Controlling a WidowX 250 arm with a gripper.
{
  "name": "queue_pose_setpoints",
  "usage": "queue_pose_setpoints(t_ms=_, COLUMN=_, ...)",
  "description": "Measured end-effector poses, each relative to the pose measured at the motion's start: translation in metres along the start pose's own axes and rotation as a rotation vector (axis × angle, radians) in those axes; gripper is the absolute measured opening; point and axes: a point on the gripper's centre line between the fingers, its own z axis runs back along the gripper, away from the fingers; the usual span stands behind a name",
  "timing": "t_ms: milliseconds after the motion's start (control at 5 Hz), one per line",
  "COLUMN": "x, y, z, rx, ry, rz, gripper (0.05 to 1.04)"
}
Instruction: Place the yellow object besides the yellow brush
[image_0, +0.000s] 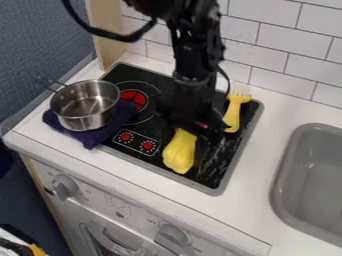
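The gripper (195, 131) hides the far end of the yellow object (179, 154) and part of the stovetop (127, 75). The saucepan (85, 107) covers some of the purple cloth (93, 138). The right edge cuts off the sink (281, 175).

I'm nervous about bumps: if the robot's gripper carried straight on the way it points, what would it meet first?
The gripper points down, so probably the yellow object right by it, or else the black stovetop just beside that; the slanted view leaves the depth unclear.
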Motion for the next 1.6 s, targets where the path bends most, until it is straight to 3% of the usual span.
queue_pose_setpoints(t_ms=200, x=0.001, y=-0.001, z=0.000, rx=-0.001, ry=-0.008, rz=-0.001, gripper=0.950)
queue_pose_setpoints(t_ms=400, x=0.002, y=0.000, z=0.000, rx=0.005, ry=-0.010, rz=0.008, gripper=0.786)
queue_pose_setpoints(t_ms=800, x=-0.001, y=-0.002, z=0.005, rx=0.010, ry=-0.003, rz=0.006, gripper=0.785)
queue_pose_setpoints(t_ms=1000, x=0.020, y=-0.001, z=0.041, rx=0.002, ry=-0.086, rz=0.045, gripper=0.785)
queue_pose_setpoints(t_ms=1200, x=0.050, y=0.022, z=0.052, rx=-0.021, ry=-0.118, rz=0.152, gripper=0.785)
queue_pose_setpoints(t_ms=1400, x=0.079, y=0.030, z=0.040, rx=-0.052, ry=-0.088, rz=0.195, gripper=0.785)
queue_pose_setpoints(t_ms=1600, x=0.102, y=0.036, z=0.022, rx=-0.039, ry=-0.040, rz=0.213, gripper=0.785)
